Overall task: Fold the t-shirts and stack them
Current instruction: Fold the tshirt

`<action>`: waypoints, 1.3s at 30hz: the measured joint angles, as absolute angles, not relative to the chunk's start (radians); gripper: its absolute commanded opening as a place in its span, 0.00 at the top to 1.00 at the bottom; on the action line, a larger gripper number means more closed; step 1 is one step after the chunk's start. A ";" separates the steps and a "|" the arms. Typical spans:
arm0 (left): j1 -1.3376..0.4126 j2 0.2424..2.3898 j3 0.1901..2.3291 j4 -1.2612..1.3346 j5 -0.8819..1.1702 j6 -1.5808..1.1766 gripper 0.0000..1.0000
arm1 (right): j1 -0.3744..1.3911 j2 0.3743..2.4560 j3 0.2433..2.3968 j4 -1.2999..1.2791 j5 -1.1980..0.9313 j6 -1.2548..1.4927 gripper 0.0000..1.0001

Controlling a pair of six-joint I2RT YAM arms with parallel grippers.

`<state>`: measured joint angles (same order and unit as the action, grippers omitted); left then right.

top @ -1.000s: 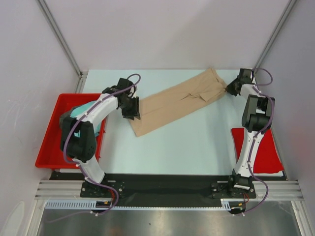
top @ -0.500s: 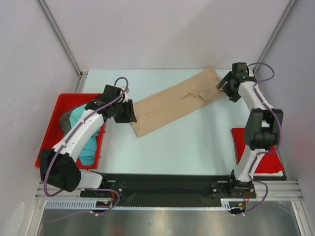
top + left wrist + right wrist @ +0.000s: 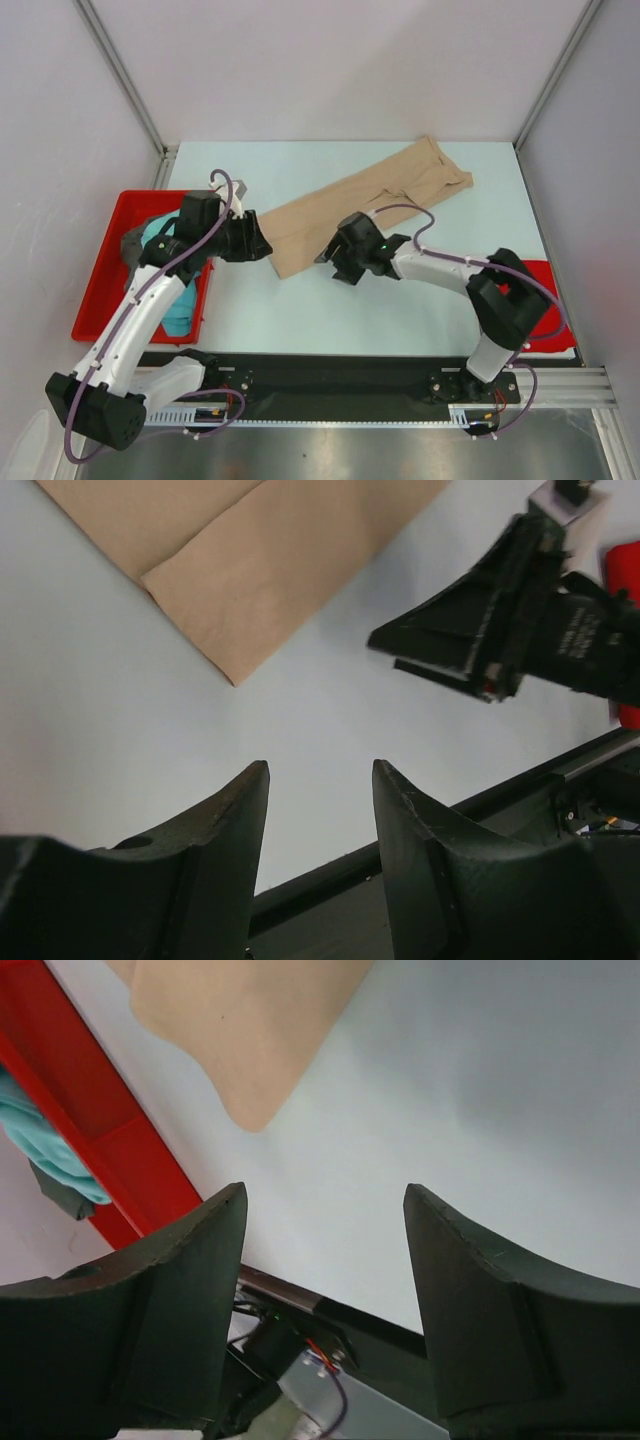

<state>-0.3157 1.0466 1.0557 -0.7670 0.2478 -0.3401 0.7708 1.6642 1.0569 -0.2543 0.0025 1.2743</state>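
The tan-beige pair of trousers (image 3: 365, 198) lies folded into a long strip, running from the table's back right to the middle left. Its near-left corner shows in the left wrist view (image 3: 240, 570) and in the right wrist view (image 3: 250, 1030). My left gripper (image 3: 262, 246) is open and empty, just left of that corner. My right gripper (image 3: 335, 258) is open and empty, just right of the same end. The teal t-shirt (image 3: 175, 275) lies in the red tray (image 3: 100, 290) with a dark grey t-shirt (image 3: 131, 243) under it.
The red tray stands at the table's left edge. A flat red mat (image 3: 545, 300) lies at the right edge, partly under the right arm. The black rail runs along the near edge.
My right arm has let go of the trousers' far right end and swung across to their near-left end. My left gripper has drawn back a little toward the near left.
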 measured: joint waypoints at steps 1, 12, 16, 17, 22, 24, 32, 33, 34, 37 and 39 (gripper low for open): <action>-0.316 1.038 1.055 -0.767 0.248 -0.340 0.48 | 0.796 1.692 1.061 -0.224 0.010 1.307 0.32; -0.316 1.021 1.051 -0.774 0.239 -0.349 0.47 | 0.929 1.974 1.192 -0.078 0.057 1.576 0.44; -0.316 1.021 1.053 -0.776 0.235 -0.348 0.47 | 0.939 2.020 1.260 -0.087 0.081 1.608 0.46; -0.316 1.021 1.055 -0.776 0.234 -0.348 0.47 | 0.939 2.032 1.276 -0.092 0.088 1.613 0.47; -0.317 1.021 1.058 -0.777 0.226 -0.348 0.46 | 0.939 2.079 1.347 -0.134 0.109 1.631 0.55; -0.317 1.020 1.058 -0.777 0.219 -0.348 0.46 | 0.939 2.084 1.360 -0.156 0.117 1.637 0.65; -0.317 1.010 1.058 -0.778 0.201 -0.348 0.45 | 0.933 2.085 1.332 -0.157 0.093 1.594 1.00; -0.317 1.010 1.058 -0.778 0.200 -0.348 0.45 | 0.931 2.085 1.328 -0.150 0.086 1.583 1.00; -0.317 1.010 1.058 -0.777 0.196 -0.348 0.45 | 0.928 2.082 1.322 -0.138 0.075 1.557 1.00; -0.317 1.010 1.058 -0.777 0.194 -0.348 0.45 | 0.918 2.056 1.288 -0.131 0.044 1.464 1.00; -0.317 1.010 1.057 -0.776 0.194 -0.347 0.44 | 0.917 2.016 1.246 -0.149 0.031 1.383 1.00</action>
<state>-0.3168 1.0096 1.0573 -0.7765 0.1944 -0.3473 0.9169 2.0155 1.2461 -0.1493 0.0315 1.3830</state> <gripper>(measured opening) 0.550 0.012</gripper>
